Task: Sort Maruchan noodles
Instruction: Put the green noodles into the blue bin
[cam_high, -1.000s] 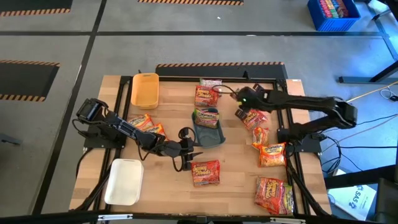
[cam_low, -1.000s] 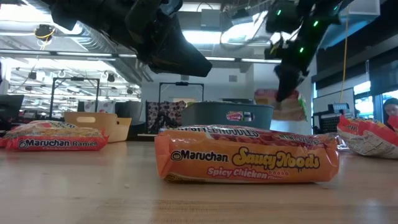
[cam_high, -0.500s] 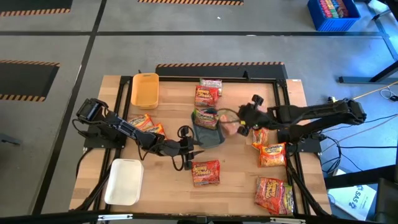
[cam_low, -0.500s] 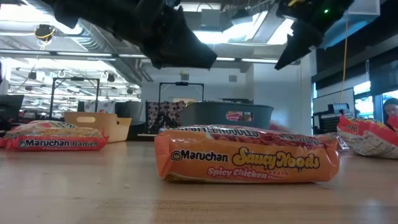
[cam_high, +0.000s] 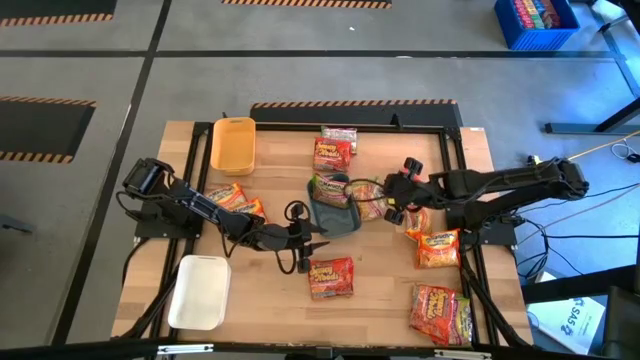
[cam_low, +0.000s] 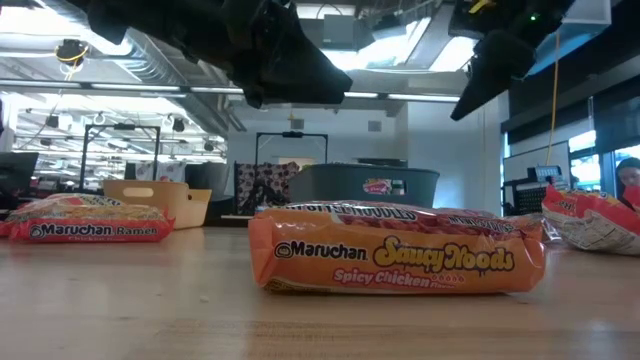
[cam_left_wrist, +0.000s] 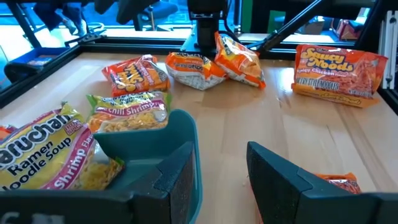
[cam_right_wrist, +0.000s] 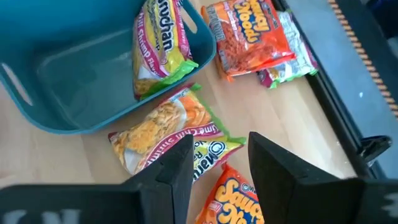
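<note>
Right tool spread, empty, green-edged packet just ahead beside teal tray — light, crinkly, slippery; pinch an edge; left tool spread, empty.

High view straight down over whole table. Low view at tabletop level, close behind an orange noodle packet, facing room. Both wrist views look past own fingers, close; both share the teal tray and green-edged packet.

Table: pale wood, matt, visible grain. Noodle pkts: crinkly glossy plastic. Teal tray: smooth plastic, semi-matt.
</note>
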